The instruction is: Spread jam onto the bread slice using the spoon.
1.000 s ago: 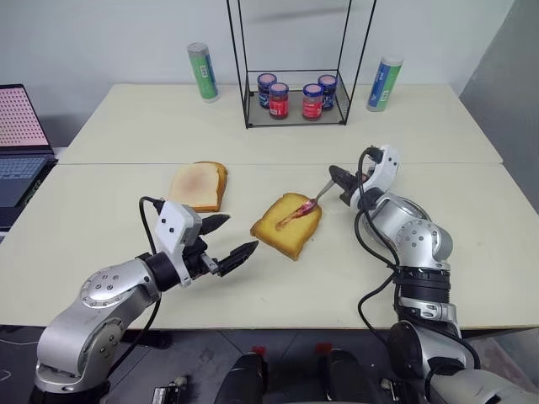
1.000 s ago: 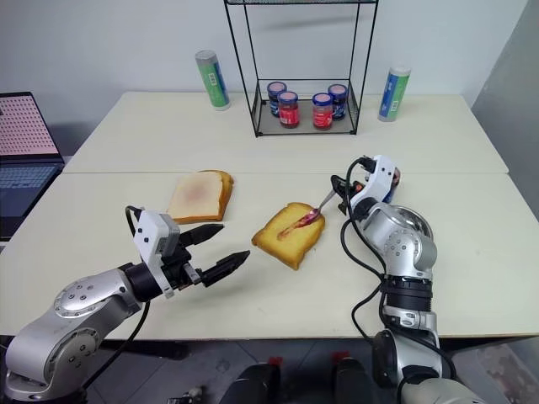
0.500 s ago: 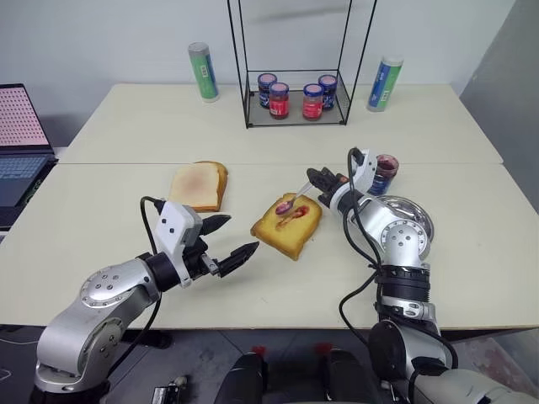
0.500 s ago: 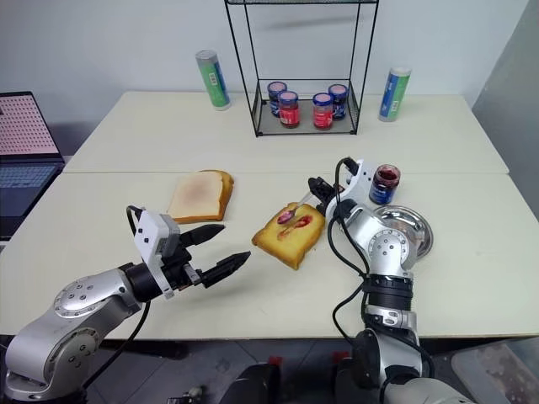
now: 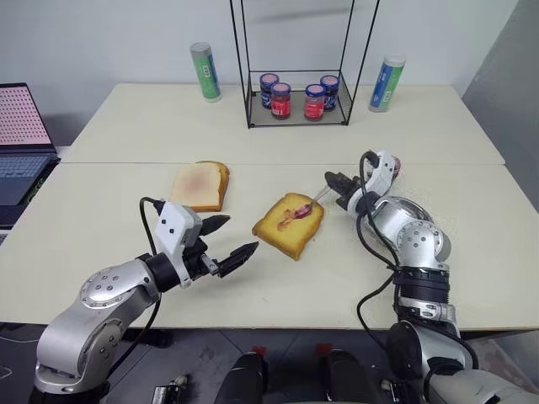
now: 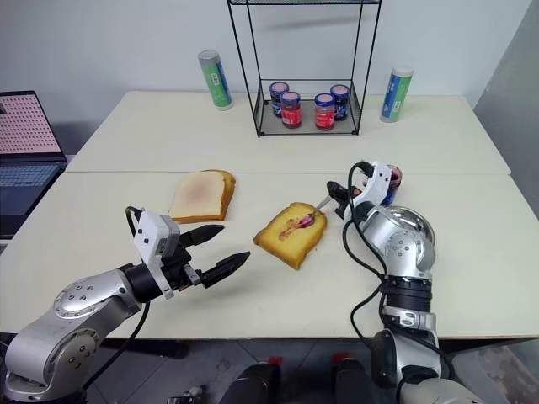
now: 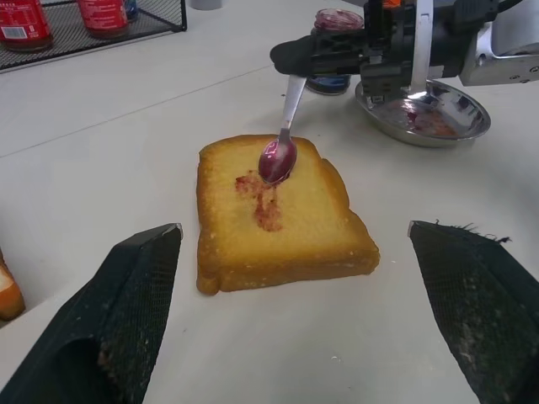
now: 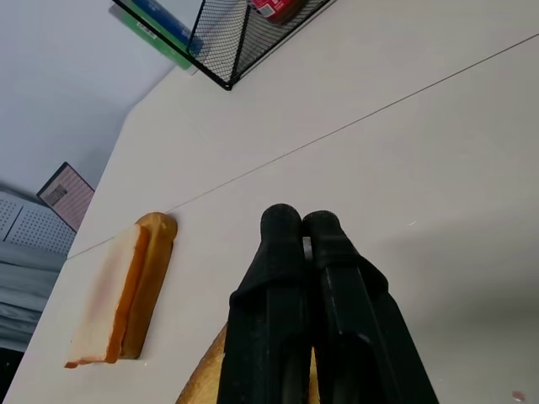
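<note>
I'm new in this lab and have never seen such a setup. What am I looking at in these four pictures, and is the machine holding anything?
It is a two-armed humanoid robot at a pale table. Two pictures come from cameras in its head, looking down over its arms; the other two come from a camera on each wrist.

Its right hand is shut on a small metal spoon, whose jam-smeared bowl is at the golden bread slice; a red streak of jam already marks the bread. Its left hand waits open and empty, near the table's front edge.

Also on the table: a paler slice of bread, a round steel dish beside a small jam jar, a wire rack with four lidded jars, two tall tubes, and a laptop at the robot's far left.
</note>
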Controlling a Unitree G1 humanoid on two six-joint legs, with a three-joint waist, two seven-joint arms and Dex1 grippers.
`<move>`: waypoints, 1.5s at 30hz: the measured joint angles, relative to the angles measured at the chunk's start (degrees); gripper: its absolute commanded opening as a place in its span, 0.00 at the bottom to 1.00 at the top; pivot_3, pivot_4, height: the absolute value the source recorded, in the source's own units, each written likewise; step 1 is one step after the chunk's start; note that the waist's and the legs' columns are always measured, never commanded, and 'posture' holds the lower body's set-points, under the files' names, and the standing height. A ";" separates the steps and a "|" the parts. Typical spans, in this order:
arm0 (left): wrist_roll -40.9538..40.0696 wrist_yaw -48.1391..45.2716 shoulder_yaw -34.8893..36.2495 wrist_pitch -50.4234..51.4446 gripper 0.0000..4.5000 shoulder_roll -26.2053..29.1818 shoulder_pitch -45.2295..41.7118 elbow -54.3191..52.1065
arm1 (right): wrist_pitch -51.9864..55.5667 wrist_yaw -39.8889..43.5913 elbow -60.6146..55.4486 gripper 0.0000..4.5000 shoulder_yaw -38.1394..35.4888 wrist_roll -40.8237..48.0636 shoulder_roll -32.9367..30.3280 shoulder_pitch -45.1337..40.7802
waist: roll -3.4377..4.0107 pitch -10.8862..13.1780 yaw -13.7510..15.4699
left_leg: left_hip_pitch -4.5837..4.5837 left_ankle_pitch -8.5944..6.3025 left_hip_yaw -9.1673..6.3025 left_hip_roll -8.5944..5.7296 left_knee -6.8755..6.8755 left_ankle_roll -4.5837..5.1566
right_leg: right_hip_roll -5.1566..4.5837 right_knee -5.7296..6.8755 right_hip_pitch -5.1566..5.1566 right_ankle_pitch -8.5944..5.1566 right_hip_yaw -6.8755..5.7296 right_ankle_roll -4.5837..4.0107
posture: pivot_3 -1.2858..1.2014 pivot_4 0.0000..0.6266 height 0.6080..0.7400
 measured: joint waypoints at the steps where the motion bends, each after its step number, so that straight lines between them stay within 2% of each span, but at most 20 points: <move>1: 0.01 -0.06 -0.03 -0.01 1.00 0.00 -0.09 0.02 | 0.91 -0.34 -0.98 0.00 -0.34 0.46 -0.38 0.44 | 0.00 0.00 0.04 | -0.02 0.00 -0.01 -0.01 0.00 0.00 | -0.01 0.00 0.00 0.00 -0.01 0.00 | 0.52 0.24 1.00; 9: 0.16 -0.61 -0.97 -0.49 1.00 0.00 -1.64 0.68 | 6.07 -3.17 -5.07 0.00 -2.32 3.19 -1.12 1.11 | 0.00 0.00 -0.04 | 0.00 0.00 0.00 0.02 -0.01 0.00 | 0.01 0.00 -0.01 0.00 -0.01 0.00 | 0.52 0.24 1.00; 15: 0.29 -1.58 -1.05 -0.66 1.00 0.62 -3.56 2.71 | 11.80 -8.22 -6.58 0.00 -8.08 10.87 -0.65 0.04 | 0.01 0.01 -0.03 | -0.03 0.00 -0.02 0.02 -0.01 0.00 | 0.01 0.00 -0.02 0.00 -0.03 0.00 | 0.52 0.24 1.00; 19: 0.14 -3.65 -1.34 -0.65 1.00 2.60 -10.07 5.45 | 13.90 -11.00 -9.70 0.00 -11.09 19.43 0.18 -2.52 | 0.04 0.03 -0.07 | -0.04 0.00 -0.01 0.02 -0.01 0.01 | 0.03 0.02 -0.04 0.00 -0.03 0.00 | 0.52 0.24 1.00; 23: -0.10 -6.11 -3.49 -0.47 1.00 2.97 -19.57 8.27 | 14.07 -13.96 -14.44 0.00 -11.98 26.99 -1.56 -3.16 | 0.03 0.03 -0.01 | -0.09 0.00 -0.01 -0.01 0.00 0.01 | 0.02 -0.05 -0.01 0.00 -0.05 0.01 | 0.52 0.24 1.00; 26: -0.11 -11.07 -8.13 0.08 1.00 4.05 -25.03 10.62 | 14.08 -15.59 -18.00 0.00 -11.91 29.98 -6.06 -0.86 | 0.02 0.04 0.09 | -0.13 0.00 -0.02 -0.03 0.01 0.01 | 0.01 -0.06 -0.02 0.00 -0.09 0.01 | 0.52 0.24 1.00; 30: 3.37 -20.47 -18.20 -2.27 1.00 3.86 -32.66 16.30 | 13.66 -17.04 -24.64 0.00 -13.45 32.51 -13.92 5.45 | 0.02 0.04 0.03 | -0.13 -0.01 0.03 -0.04 0.00 0.02 | 0.00 -0.08 0.00 -0.01 -0.06 0.02 | 0.52 0.24 1.00; 33: 6.59 -24.93 -23.69 -5.47 1.00 0.81 -36.96 21.47 | 12.11 -17.87 -27.23 0.00 -15.12 34.42 -18.63 10.34 | 0.03 0.05 -0.35 | -0.11 -0.01 0.05 0.02 -0.01 0.04 | 0.04 -0.05 -0.01 -0.01 -0.07 0.02 | 0.52 0.24 1.00; 37: 12.05 -28.22 -28.99 -12.17 1.00 -5.33 -40.94 29.92 | 9.37 -15.69 -27.47 0.00 -16.14 31.16 -24.19 17.92 | 0.01 0.06 -0.16 | -0.13 -0.02 0.10 -0.02 0.03 0.06 | 0.04 -0.07 0.01 -0.02 -0.03 0.03 | 0.52 0.24 1.00; 40: 14.77 -28.50 -30.68 -16.09 1.00 -9.55 -42.27 35.46 | 7.03 -13.44 -25.92 0.00 -16.02 27.83 -26.15 19.99 | -0.01 0.08 -0.40 | -0.11 -0.02 0.10 0.00 0.04 0.07 | 0.04 -0.06 0.01 -0.02 -0.04 0.04 | 0.52 0.24 1.00; 45: 20.19 -27.91 -32.20 -24.42 1.00 -20.52 -47.56 49.55 | 0.25 -6.97 -16.74 0.00 -13.17 19.32 -26.60 20.07 | -0.07 0.11 -0.10 | -0.13 -0.02 0.10 -0.06 0.11 0.07 | 0.03 -0.07 0.05 0.00 -0.04 0.07 | 0.52 0.24 1.00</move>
